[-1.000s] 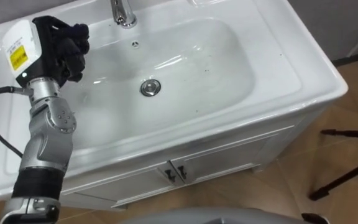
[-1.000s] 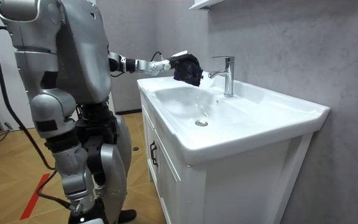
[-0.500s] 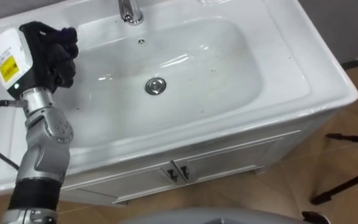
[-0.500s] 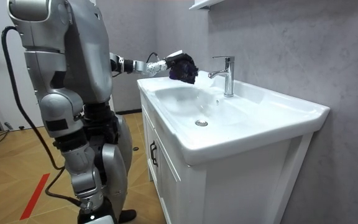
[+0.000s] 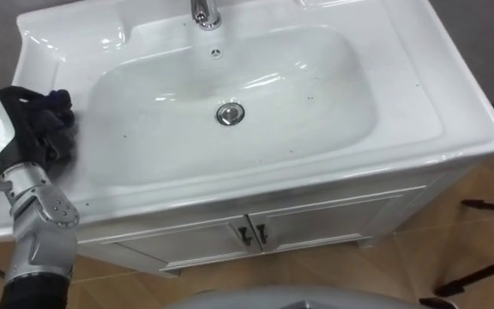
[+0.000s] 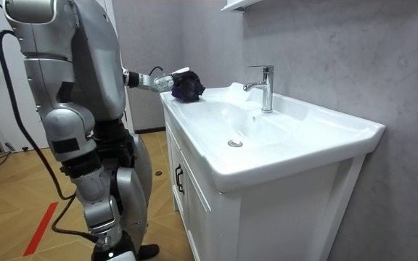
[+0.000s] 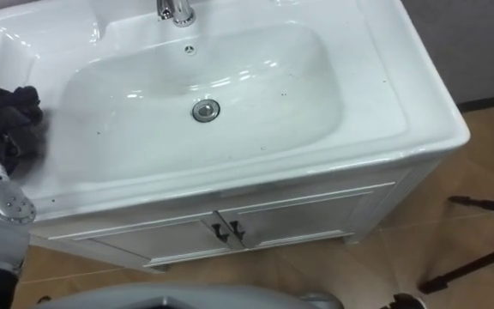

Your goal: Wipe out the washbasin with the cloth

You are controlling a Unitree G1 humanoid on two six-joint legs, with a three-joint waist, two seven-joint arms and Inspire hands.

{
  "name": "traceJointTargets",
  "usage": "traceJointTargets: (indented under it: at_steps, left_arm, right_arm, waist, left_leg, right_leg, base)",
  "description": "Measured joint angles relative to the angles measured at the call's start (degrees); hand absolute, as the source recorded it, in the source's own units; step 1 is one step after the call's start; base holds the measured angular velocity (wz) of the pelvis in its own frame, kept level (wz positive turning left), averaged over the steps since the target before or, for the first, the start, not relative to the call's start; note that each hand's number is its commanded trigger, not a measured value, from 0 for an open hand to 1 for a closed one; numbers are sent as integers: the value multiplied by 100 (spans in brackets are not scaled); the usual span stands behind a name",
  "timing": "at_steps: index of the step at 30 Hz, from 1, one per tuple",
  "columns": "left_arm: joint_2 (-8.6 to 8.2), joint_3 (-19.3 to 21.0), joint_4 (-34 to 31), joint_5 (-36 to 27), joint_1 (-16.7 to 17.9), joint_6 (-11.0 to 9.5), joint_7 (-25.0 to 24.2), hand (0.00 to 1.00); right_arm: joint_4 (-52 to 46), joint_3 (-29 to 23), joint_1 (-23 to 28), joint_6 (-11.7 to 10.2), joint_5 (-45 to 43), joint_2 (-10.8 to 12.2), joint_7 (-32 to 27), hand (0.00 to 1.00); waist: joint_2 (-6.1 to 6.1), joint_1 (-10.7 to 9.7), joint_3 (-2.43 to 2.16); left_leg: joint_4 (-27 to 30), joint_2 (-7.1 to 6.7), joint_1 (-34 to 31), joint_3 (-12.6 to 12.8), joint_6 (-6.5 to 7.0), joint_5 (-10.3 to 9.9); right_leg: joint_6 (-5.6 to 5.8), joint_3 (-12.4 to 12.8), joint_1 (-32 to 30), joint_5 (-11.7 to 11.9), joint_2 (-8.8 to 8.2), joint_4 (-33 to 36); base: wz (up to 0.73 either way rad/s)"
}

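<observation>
The white basin [image 5: 401,94] has a chrome drain [image 5: 229,113] in the middle of its bowl and a chrome faucet [image 5: 204,12] at the back. Small dark specks dot the bowl. My left hand [image 5: 11,129] is over the basin's left rim, its fingers curled round a dark cloth [image 5: 57,122]. The room view has that cloth [image 6: 188,87] at the rim's far corner, left of the faucet [image 6: 265,87], with the left hand [image 6: 167,80] reaching in from the room view's left. I stand in front of the vanity.
Two white cabinet doors with dark handles [image 5: 251,233] sit under the basin. Black tripod legs [image 5: 487,262] lie on the wooden floor at the lower right. A grey wall rises behind the faucet, and a shelf [image 6: 242,4] hangs above it.
My left hand with the cloth has drawn back from above the bowl near the faucet to the basin's left rim. The head camera has shifted as well.
</observation>
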Motion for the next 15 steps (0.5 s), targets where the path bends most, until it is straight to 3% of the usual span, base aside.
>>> traceJointTargets:
  at_steps: [4,6,14,15]
  left_arm:
    - [0,0,77,1,3,-6,8,100]
    - [-7,-1,100,2,38,-3,8,100]
    - [-76,-3,148,8,123,-35,177,100]
    - [-76,-7,186,8,111,-51,229,65]
  right_arm:
    - [23,2,-8,45,-29,-23,57,0]
    - [24,0,-8,48,-5,-22,91,0]
    - [-217,30,-11,93,135,-5,219,0]
    - [-236,58,-15,90,141,-5,219,0]
  waist:
    - [-2,43,0]
    - [-54,47,23]
    - [-268,95,-10]
    - [-284,92,-8]
  left_leg:
    - [2,-3,3,-32,0,0]
    - [-14,-5,12,-38,-1,1]
    - [-58,-12,25,-38,-2,1]
    - [-58,-13,25,-38,-2,1]
  right_leg:
    - [-1,-19,17,0,3,-10]
    - [-1,-29,21,-1,3,-6]
    - [-1,-58,23,-2,13,-26]
    - [0,-59,24,-2,12,-26]
  base:
    - [1]
    - [0]
    - [0]
    - [0]
